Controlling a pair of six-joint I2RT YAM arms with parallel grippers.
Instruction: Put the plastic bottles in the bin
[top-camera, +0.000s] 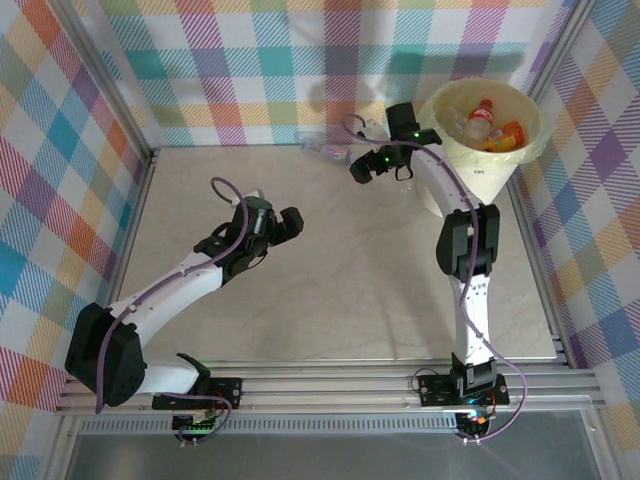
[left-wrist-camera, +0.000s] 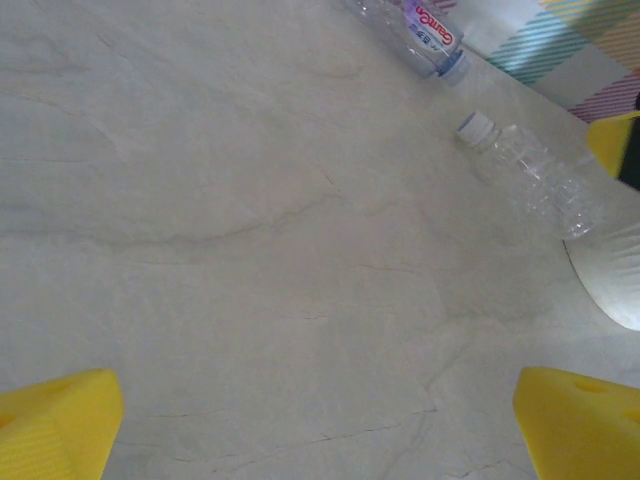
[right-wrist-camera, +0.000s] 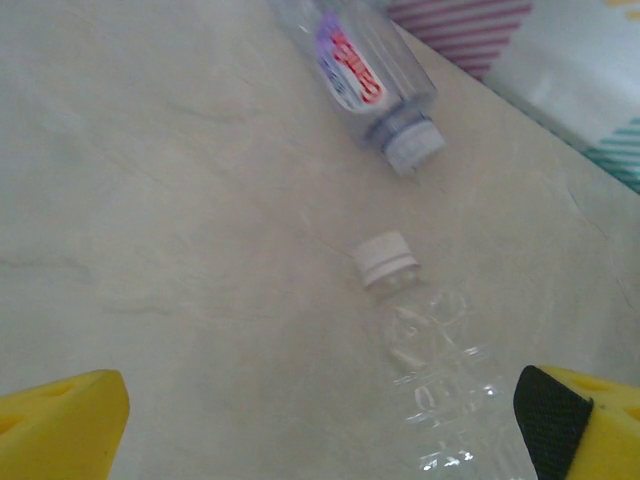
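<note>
Bin: the bin (top-camera: 470, 172) stands at the far right corner of the table (top-camera: 330, 300).
Done: several plastic bottles already lie inside it, among them a red-capped bottle (top-camera: 483, 113) and an orange bottle (top-camera: 508, 135). Most of the job looks finished.
Left on the table: two bottles lie on their sides near the far edge, left of the bin. A labelled bottle (right-wrist-camera: 365, 80) is by the far wall and a clear bottle (right-wrist-camera: 440, 380) with a white cap lies just nearer, their caps close but apart.
Right gripper: the right gripper (right-wrist-camera: 320, 420) is wide open and empty, poised over the clear bottle.
Left gripper: the left gripper (left-wrist-camera: 320, 420) is wide open and empty above bare table, well apart from both bottles.
Remaining: probably two pick-ups and drops, with the clear bottle the likely next one.
</note>
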